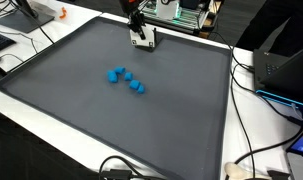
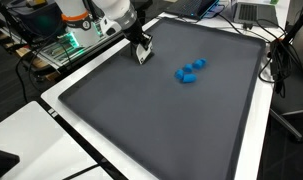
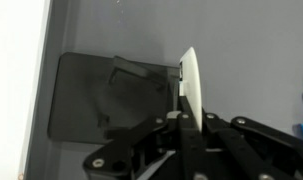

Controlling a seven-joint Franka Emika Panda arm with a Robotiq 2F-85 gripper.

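Several small blue blocks [image 1: 124,78] lay clustered near the middle of a dark grey mat [image 1: 71,110] in an exterior view, and the mat covered most of the white desk [image 1: 261,130]. Well apart from the blocks, near the mat's far edge, the tool [image 1: 142,40] hung at the end of the arm with a white flat piece [image 1: 144,44] at its tip, low over the mat. Black cables [image 1: 121,168] trailed across the desk at the near edge. From the opposite side, in an exterior view, the tool [image 2: 143,54] pointed down at the mat [image 2: 161,120] close to one border, the white flat piece [image 2: 144,57] showed below its dark fingers, and the blue blocks [image 2: 189,70] sat in a tight group farther in, clear of the arm. Whether the piece touched the mat could not be told from either side. In the wrist view the tool [image 3: 189,120] was clamped on the white flat piece [image 3: 191,85], which stood edge-on and upright between the fingers. Beside it a broad black flat plate lay on the mat [image 3: 241,50], and a strip of the desk [image 3: 16,80] ran along the left.
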